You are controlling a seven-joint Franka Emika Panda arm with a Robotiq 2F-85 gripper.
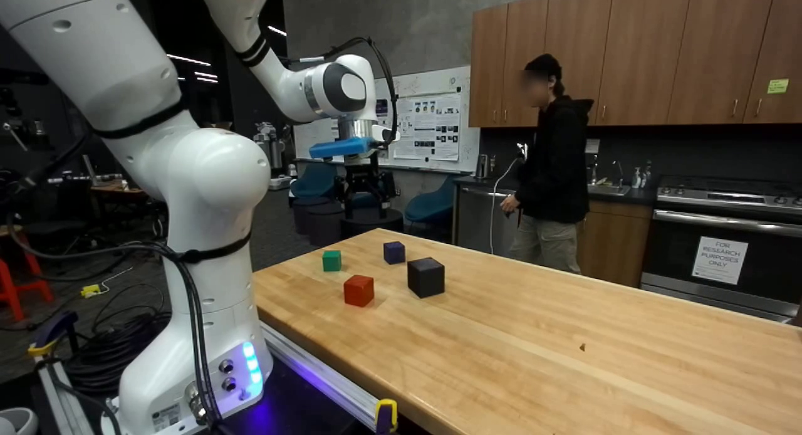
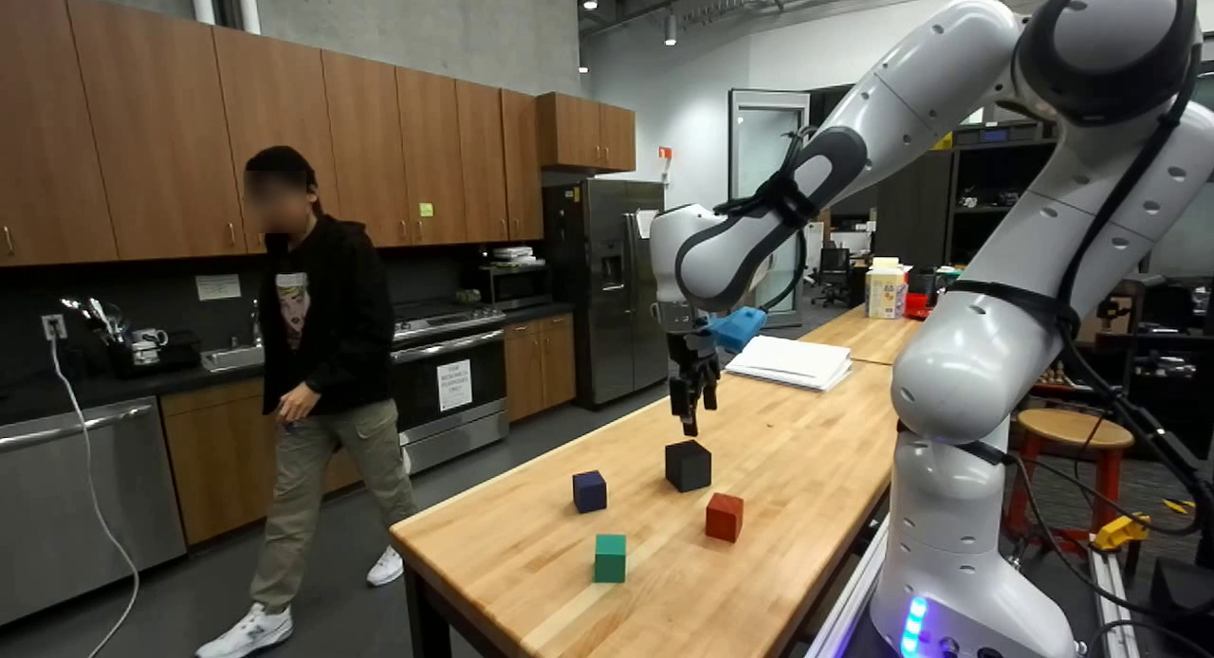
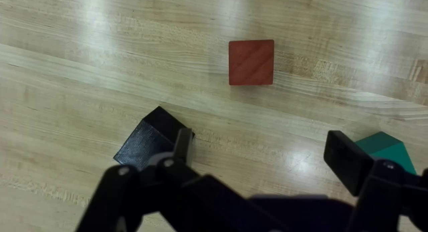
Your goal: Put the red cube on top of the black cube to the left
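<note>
"What is closest in the wrist view?"
"The gripper, its fingers spread wide, with bare tabletop showing between them. They hold nothing."

"And past the fingers?"
"Centre a clock midway between the fingertips: the red cube rests on the tabletop at roughly twelve, clear of both fingers. The larger black cube lies at nine and the green cube at three, each partly covered by a finger."

"Are the fingers touching those two?"
"No. In an exterior view the gripper hangs in the air well above the cubes."

"Move the clock onto the red cube in that exterior view, then. What is where, near to far?"
"The red cube is the nearest of the four. Next comes the larger black cube, just short of three o'clock, then the green cube, around half past ten. Farthest is the smaller dark cube, with a bluish cast, between one and two. All four sit apart from one another."

"And beyond the tabletop?"
"A person in a black jacket and cap, face blurred, stands near two o'clock. Behind, an oven with a paper sign is toward three, and wooden cupboards hang between one and two."
</note>
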